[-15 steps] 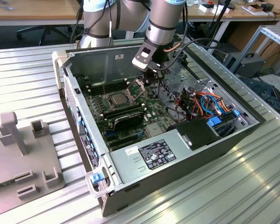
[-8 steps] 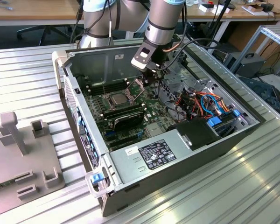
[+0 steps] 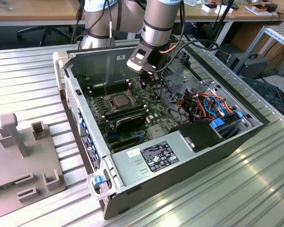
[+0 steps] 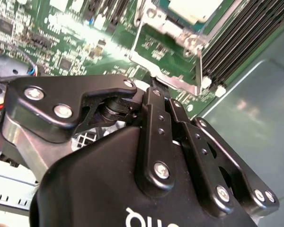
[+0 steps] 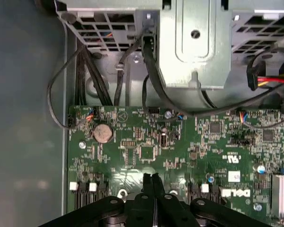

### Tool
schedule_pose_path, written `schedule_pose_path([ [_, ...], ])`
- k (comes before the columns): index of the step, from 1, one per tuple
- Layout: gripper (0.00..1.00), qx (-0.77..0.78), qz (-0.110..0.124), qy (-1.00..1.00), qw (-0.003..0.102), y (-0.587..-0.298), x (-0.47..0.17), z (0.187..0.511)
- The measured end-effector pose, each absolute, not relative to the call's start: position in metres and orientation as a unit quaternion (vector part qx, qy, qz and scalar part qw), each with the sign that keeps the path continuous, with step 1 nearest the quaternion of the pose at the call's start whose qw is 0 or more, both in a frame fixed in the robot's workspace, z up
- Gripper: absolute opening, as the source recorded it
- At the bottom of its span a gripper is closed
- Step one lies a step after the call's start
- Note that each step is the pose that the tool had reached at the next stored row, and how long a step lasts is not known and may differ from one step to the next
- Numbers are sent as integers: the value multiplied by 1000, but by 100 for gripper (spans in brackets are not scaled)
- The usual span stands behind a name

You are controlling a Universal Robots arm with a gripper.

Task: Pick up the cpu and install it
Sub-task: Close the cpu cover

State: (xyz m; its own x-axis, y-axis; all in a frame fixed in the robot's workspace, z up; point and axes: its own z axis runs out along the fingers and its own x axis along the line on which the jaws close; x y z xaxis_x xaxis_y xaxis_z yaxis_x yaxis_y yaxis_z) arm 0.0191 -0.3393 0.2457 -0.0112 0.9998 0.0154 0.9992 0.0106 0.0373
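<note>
The cpu [image 3: 119,100] is a pale grey-tan square lying in the socket on the green motherboard [image 3: 154,106] inside the open computer case. In the second wrist view the cpu [image 4: 195,7] lies under the socket's metal frame [image 4: 177,80]. My gripper [image 3: 149,84] hovers over the board, just beyond the socket toward the exterior view's right. Its black fingers [image 5: 155,182] are pressed together with nothing between them. The gripper [image 4: 163,95] [image 5: 151,177] is in both wrist views.
Long black memory modules [image 3: 125,117] lie in front of the socket. A power supply [image 3: 151,158] fills the near corner of the case. Orange and blue cables [image 3: 208,104] and a metal drive cage [image 5: 194,42] sit to the right. A grey fixture [image 3: 19,156] stands outside the case.
</note>
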Motion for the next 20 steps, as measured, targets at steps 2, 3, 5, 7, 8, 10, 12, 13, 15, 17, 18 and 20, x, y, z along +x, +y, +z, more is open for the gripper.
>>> schedule_pose_path([
  [2,11,703,19,711,8,-339,12,246],
  [3,11,703,19,711,8,-339,9,246],
  [5,11,703,19,711,8,-339,4,246],
  [7,11,703,19,711,8,-339,-1,246],
  [8,11,703,19,711,8,-339,-4,246],
  [10,11,703,19,711,8,-339,-8,246],
  [12,11,703,19,711,8,-339,-11,246],
  [13,11,703,19,711,8,-339,-12,246],
  [15,11,703,19,711,8,-339,-12,246],
  [17,11,703,19,711,8,-339,-12,246],
  [18,11,703,19,711,8,-339,-12,246],
  [20,11,703,19,711,8,-339,-13,245],
])
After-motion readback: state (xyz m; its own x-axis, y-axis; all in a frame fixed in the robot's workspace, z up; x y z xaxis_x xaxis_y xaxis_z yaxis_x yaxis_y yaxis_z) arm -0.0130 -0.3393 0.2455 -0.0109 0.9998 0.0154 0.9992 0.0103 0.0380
